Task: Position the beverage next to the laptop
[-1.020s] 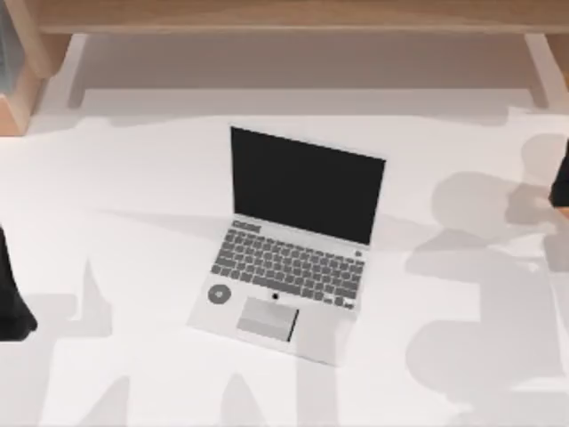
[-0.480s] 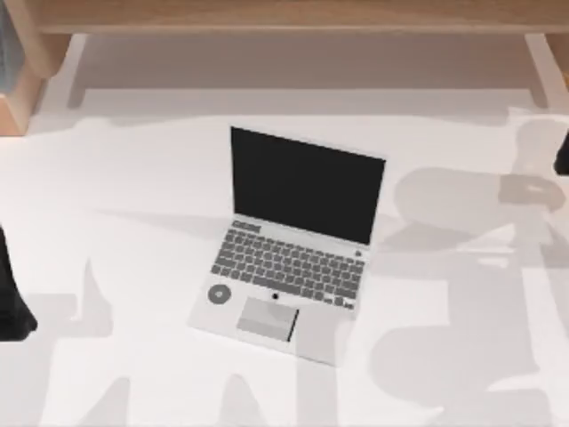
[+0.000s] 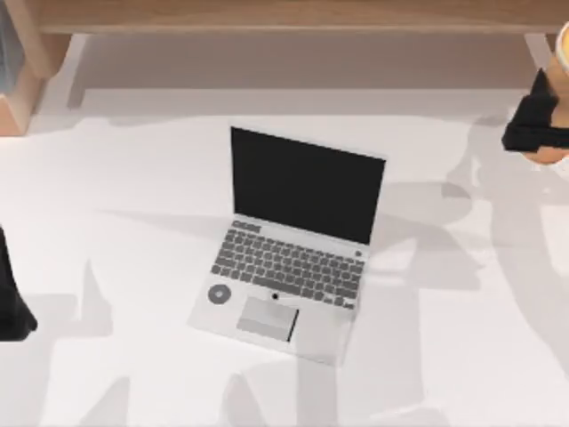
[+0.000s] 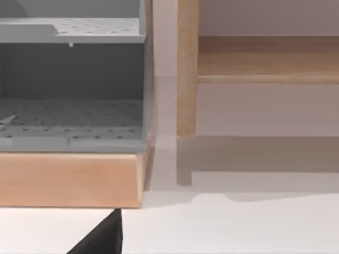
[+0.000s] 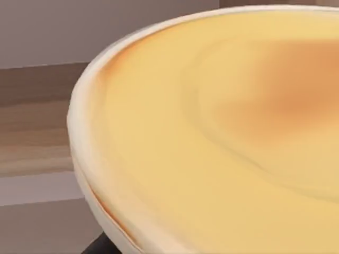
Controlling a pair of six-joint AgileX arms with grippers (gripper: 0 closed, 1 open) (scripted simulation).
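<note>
And here comes the right arm: a second ago barely a dark edge showed at the top view's right border, now the right gripper has swung into the upper right corner with the beverage in its grip, pinching the cup's side. The white counter carries the laptop at its centre, lid open, unmoved. Carrying is the step in hand, by my reading. The cup sits well apart from the laptop, up and to the right of the screen. The next move looks like a sweep inward and down toward the bare patch just beside the laptop's right edge, keeping the cup level and clear of the raised screen. The left arm is parked at the left edge; whether its gripper is spread, I cannot tell. Most of the cup is cut off by the top view's border. In the right wrist view the creamy top crowds the picture, so the contact itself is hard to make out.
</note>
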